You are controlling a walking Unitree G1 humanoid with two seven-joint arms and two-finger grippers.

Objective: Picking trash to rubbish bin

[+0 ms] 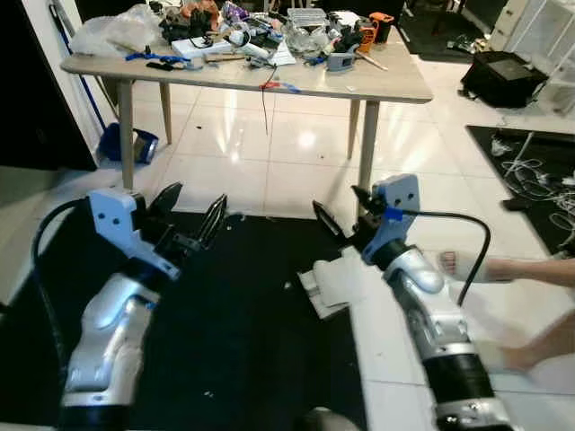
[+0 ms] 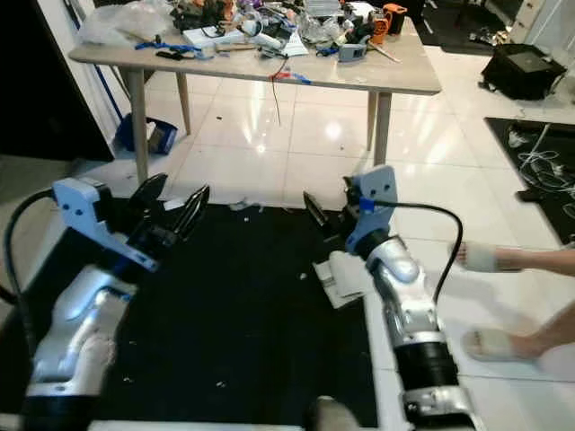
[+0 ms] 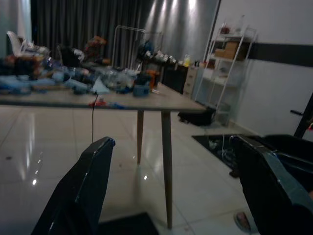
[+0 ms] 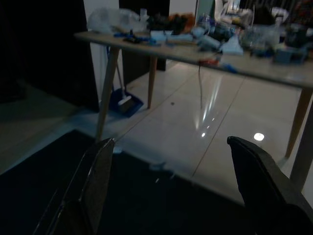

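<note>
Your right gripper [image 4: 171, 188] has both black fingers [image 4: 90, 188] spread wide, hanging over the dark mat [image 4: 122, 205]. Past them there's glossy white tile, a cluttered wooden table [image 4: 195, 54], and a blue dustpan [image 4: 124, 103] by its leg.

Your trash [image 1: 331, 285], a crumpled wad of white paper or tissue, lying flat on the floor, at the right edge of the black mat [image 1: 234, 332] where it meets the white tiles, partly hidden beneath your right arm, bin undetermined
</note>
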